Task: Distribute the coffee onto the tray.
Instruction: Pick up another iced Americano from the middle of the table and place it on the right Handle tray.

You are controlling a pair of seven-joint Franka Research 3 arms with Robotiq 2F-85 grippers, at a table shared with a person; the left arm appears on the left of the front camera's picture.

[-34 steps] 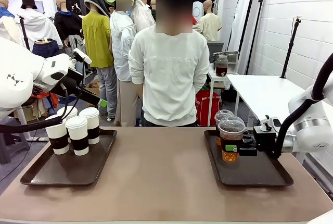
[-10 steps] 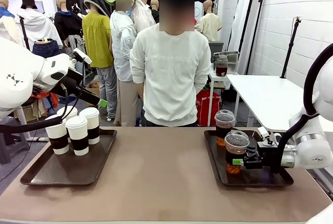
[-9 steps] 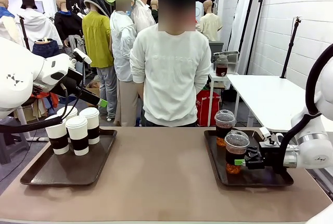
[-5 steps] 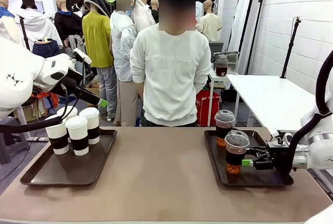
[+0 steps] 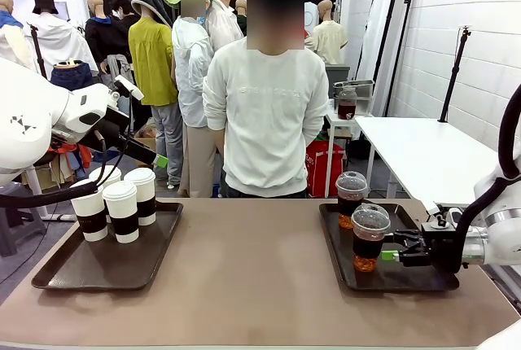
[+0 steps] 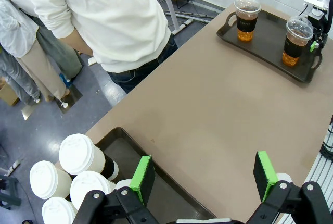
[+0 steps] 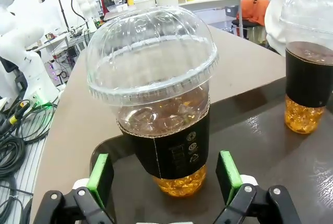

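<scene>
Two clear dome-lidded cups of dark coffee stand on the right tray [image 5: 411, 280]. The near cup [image 5: 370, 238] [image 7: 156, 104] stands upright just ahead of my open right gripper [image 5: 392, 250] [image 7: 164, 179], whose green pads flank it without touching. The far cup [image 5: 352, 197] [image 7: 309, 78] stands at the tray's back. Several white lidded paper cups [image 5: 122, 207] [image 6: 78, 157] with brown sleeves are grouped at the back of the left tray [image 5: 73, 273]. My left gripper [image 5: 159, 159] [image 6: 203, 174] hangs open and empty above them.
A person in a white top [image 5: 264, 114] stands at the table's far edge, between the trays. Brown tabletop [image 5: 252, 269] stretches bare between the two trays. The left wrist view shows the right tray [image 6: 268, 44] far off with both clear cups.
The right gripper carried the near clear cup toward the tray's front, set it down, let go and drew back to the right. The left arm stayed still.
</scene>
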